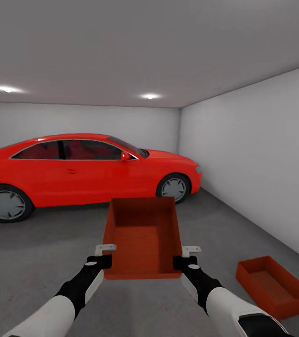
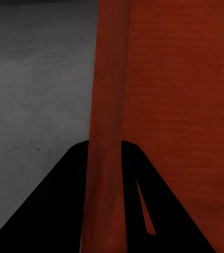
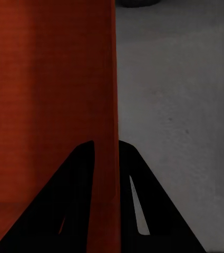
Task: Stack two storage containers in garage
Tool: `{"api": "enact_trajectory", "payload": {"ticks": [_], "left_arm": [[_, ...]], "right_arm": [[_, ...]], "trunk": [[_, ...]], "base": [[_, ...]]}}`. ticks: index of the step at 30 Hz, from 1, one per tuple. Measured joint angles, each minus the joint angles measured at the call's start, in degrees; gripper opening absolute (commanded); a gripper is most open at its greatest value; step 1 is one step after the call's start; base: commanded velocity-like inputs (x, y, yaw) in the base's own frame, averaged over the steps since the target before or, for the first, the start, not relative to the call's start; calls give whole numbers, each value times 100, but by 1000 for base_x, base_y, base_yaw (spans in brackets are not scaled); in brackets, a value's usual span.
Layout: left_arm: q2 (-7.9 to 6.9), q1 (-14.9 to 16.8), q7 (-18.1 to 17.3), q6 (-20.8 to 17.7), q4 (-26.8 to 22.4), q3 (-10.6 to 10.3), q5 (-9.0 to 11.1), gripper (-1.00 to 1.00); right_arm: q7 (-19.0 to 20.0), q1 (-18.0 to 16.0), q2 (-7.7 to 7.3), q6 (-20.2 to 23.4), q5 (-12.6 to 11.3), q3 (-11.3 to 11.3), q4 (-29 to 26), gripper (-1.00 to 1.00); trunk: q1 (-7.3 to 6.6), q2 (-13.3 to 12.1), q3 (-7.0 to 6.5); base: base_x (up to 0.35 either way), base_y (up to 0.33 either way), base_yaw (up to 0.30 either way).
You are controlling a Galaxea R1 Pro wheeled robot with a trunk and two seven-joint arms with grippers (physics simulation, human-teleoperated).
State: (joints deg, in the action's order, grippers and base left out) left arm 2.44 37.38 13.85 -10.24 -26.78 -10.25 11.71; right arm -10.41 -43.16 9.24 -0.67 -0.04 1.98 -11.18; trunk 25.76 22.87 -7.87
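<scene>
Storage container (image 1: 142, 238) held aloft by left fingers (image 2: 64, 211) and right fingers (image 3: 154, 211).

A red car (image 1: 84, 171) stands side-on across the far part of the room, nose toward the right wall (image 1: 262, 159), its grey wheels on the floor (image 1: 51, 243). The floor is dull grey concrete, faintly mottled, and it runs bare from the car toward the near side but for a red-orange container at the near right. Behind the car the back wall (image 1: 98, 121) is plain white and meets the right wall at a corner just past the car's nose. Both walls are smooth and unbroken. Overhead the ceiling (image 1: 145, 42) is flat grey, with two round recessed lights (image 1: 150, 96) glowing near the back wall, one at the left and one nearer the corner.
</scene>
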Motion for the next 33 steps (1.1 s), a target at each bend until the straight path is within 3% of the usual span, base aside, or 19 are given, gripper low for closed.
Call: {"api": "enact_trajectory", "payload": {"ticks": [33], "left_arm": [[0,0,0,0,0,1,0,-100]], "right_arm": [[0,0,0,1,0,1,0,-100]], "trunk": [[0,0,0]], "base": [[0,0,-260]]}}
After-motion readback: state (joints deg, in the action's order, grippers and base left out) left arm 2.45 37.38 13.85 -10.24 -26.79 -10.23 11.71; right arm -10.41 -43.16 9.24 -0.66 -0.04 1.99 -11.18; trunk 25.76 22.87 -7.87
